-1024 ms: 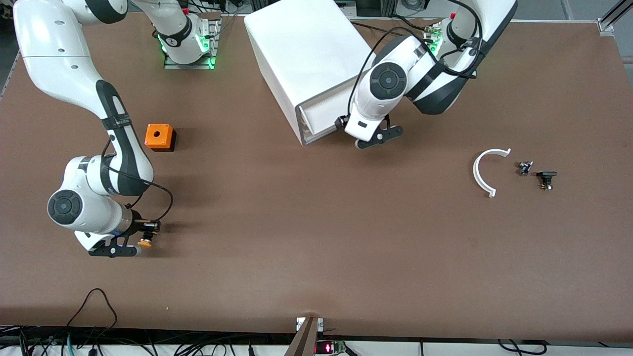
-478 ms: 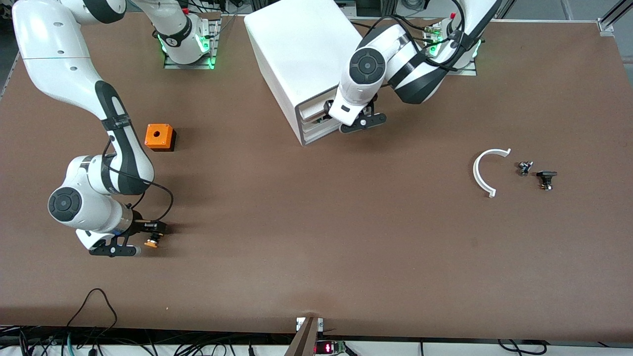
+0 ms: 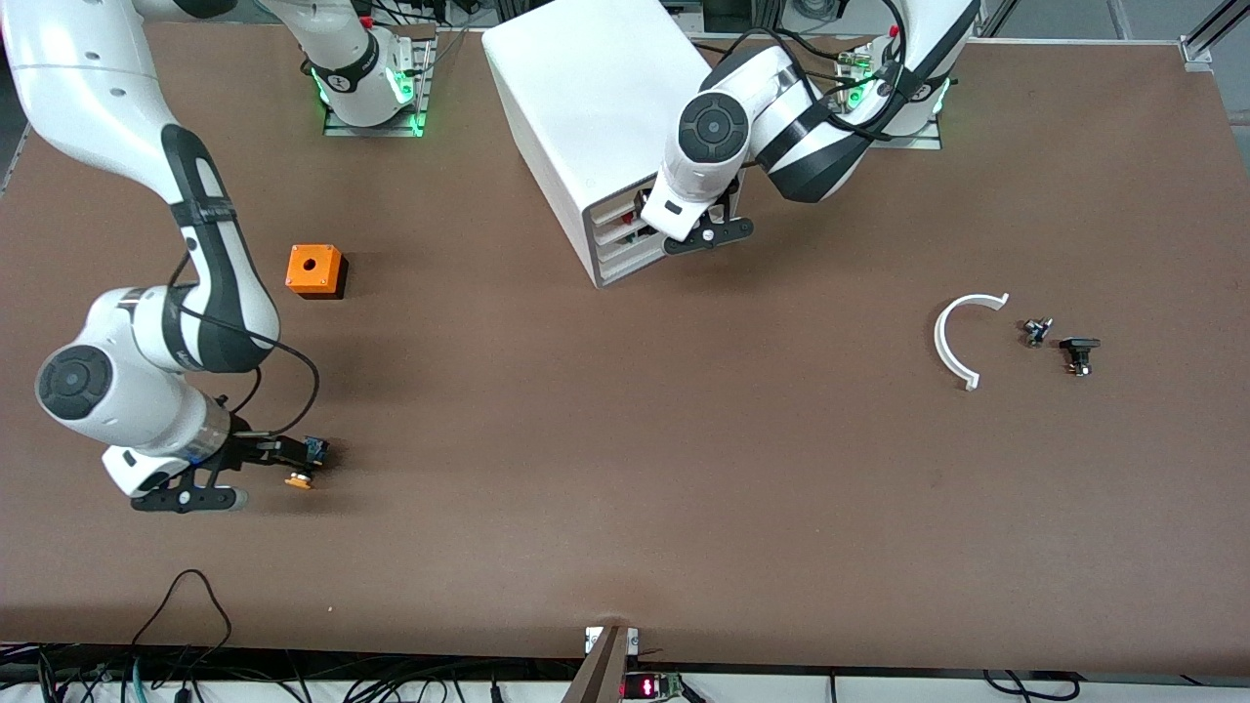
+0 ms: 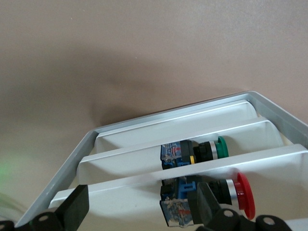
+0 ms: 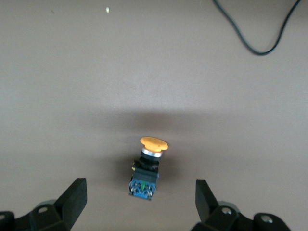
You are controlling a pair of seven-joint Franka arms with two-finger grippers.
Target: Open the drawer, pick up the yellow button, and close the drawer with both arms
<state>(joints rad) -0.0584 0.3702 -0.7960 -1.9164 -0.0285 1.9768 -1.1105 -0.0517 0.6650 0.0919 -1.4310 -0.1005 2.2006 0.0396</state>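
Observation:
The button, with an orange-yellow cap and a black and blue body, lies on its side on the bare table near the right arm's end. It also shows in the right wrist view. My right gripper is open and hangs well above it; its fingers stand wide apart on either side without touching it. The drawer is pushed in flush at the top of the white cabinet. My left gripper is open at the cabinet's front, holding nothing.
An orange box with a round hole stands near the right arm. A white curved piece and two small dark parts lie toward the left arm's end. Lower drawers show a green-capped and a red-capped button.
My left gripper moved in toward the cabinet and the pulled-out drawer slid shut. My right gripper let go of the button on the table and drew back from it.

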